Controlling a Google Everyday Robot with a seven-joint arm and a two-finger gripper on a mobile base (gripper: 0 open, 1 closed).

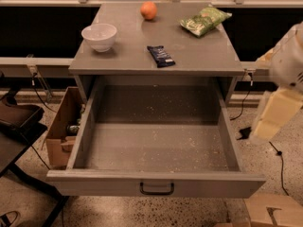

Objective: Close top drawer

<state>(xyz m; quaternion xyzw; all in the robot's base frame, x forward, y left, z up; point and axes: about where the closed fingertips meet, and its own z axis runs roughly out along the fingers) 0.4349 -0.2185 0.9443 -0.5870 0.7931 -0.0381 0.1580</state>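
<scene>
The top drawer [156, 183] of the grey cabinet is pulled fully out toward me. Its deep speckled grey interior [156, 145] holds nothing. A small black loop handle [156, 189] sits mid-front. My arm comes in at the right edge, white above and cream below. The gripper [273, 117] hangs to the right of the drawer's right wall, apart from it and well away from the handle.
On the cabinet top [128, 56] are a white bowl [99, 36], an orange [148, 10], a green snack bag [204, 21] and a dark wrapped bar [160, 56]. A cardboard box [61, 126] stands at the left, a black chair [16, 126] further left, cables on the right floor.
</scene>
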